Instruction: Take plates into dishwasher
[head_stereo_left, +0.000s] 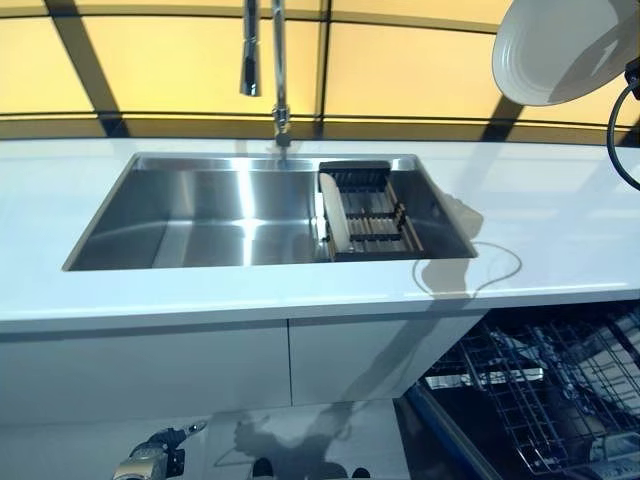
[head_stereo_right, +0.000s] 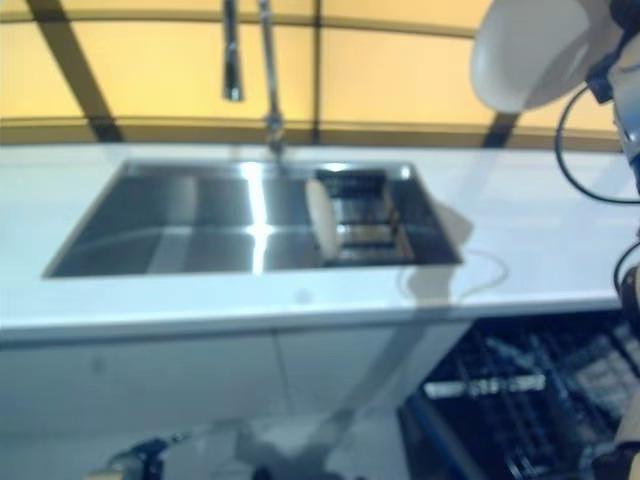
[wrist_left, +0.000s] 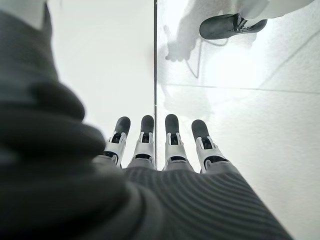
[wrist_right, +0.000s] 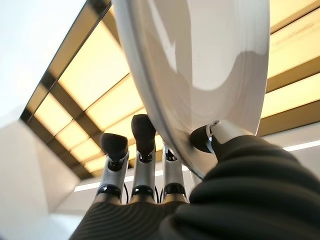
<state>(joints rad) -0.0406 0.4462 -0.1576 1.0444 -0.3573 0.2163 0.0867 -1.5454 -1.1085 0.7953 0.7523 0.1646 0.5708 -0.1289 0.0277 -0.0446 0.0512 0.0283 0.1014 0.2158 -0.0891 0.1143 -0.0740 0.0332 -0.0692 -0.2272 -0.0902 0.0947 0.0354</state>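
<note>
Right hand (wrist_right: 165, 170) is raised at the far right, above the table (head_stereo_left: 560, 230). It holds a white plate (head_stereo_left: 560, 45), rim pinched between thumb and fingers (wrist_right: 143, 131); the thumb tip presses one face and the fingers sit against the other. The plate is tilted, nearly on edge, clear of everything below.

Left hand (wrist_left: 160, 150) hangs low at the near left, fingers straight and relaxed, holding nothing, pointing at the floor. The robot's own foot shows on the floor beyond it.

The sink (head_stereo_left: 230, 215) is set in the table, with the tap (head_stereo_left: 278, 70) at its far side. A small rack (head_stereo_left: 368, 212) sits in the sink's right end with one more plate (head_stereo_left: 336, 215) standing on edge at its left side. The dishwasher (head_stereo_left: 540, 390) is open at the near right, below the table edge, with its wire basket pulled out.

Step in hand, as judged: carry the held plate down and toward the near side, into the basket.

How to do it well:
- The pinch covers only a little of the rim, so avoid jerks or fast wrist turns.
- Clear the table's near edge before lowering.
- Keep the plate on edge and line it up with a gap between the tines.
- Release only once the rim is seated.
</note>
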